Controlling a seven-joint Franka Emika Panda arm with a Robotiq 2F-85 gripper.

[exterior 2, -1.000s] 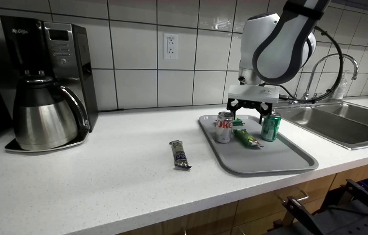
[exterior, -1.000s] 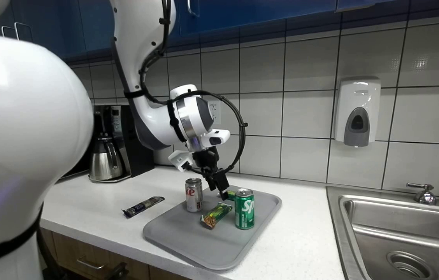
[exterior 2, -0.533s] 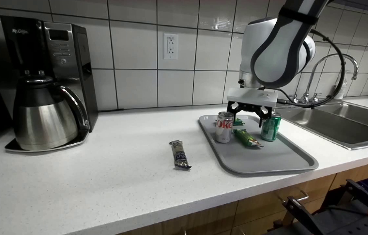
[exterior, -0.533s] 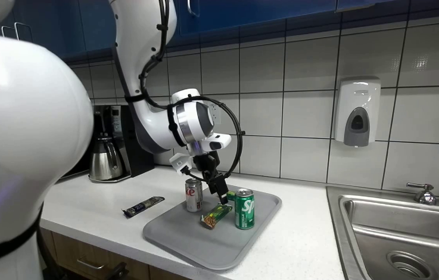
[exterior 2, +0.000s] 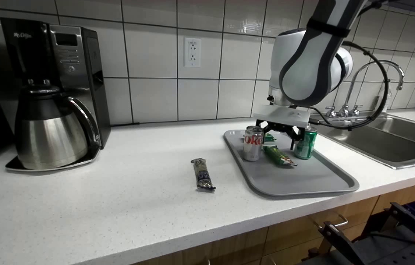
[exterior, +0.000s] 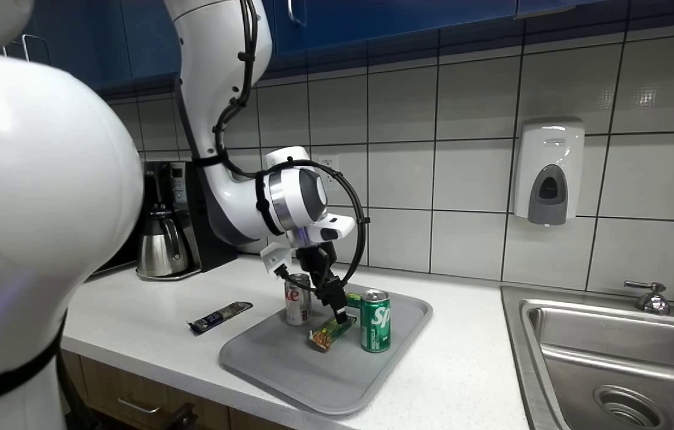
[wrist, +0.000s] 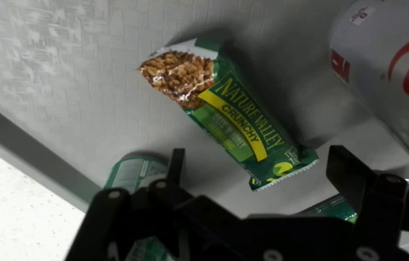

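Observation:
My gripper [wrist: 257, 157] stands open in the wrist view, its fingers on either side of the near end of a green Nature Valley bar [wrist: 233, 116], with nothing held. In an exterior view the gripper [exterior 2: 278, 144] hangs low over the grey tray [exterior 2: 295, 180], between a silver Diet Coke can [exterior 2: 252, 145] and a green Sprite can [exterior 2: 307, 145]. The bar [exterior: 330, 334] lies flat on the tray below the fingertips. A second green bar [exterior 2: 269, 137] lies farther back on the tray, partly hidden. Whether a finger touches the Sprite can, I cannot tell.
A dark-wrapped nut bar [exterior 2: 202, 175] lies on the white counter beside the tray. The coffee maker [exterior 2: 73, 66] with its steel carafe [exterior 2: 53, 136] stands at the left. A steel sink [exterior: 624, 358] lies right of the tray, with a soap dispenser [exterior: 550, 170] on the wall.
The gripper has come down toward the tray and the green bar, moving slightly forward, and has stayed open. Cans, bars and tray have not moved.

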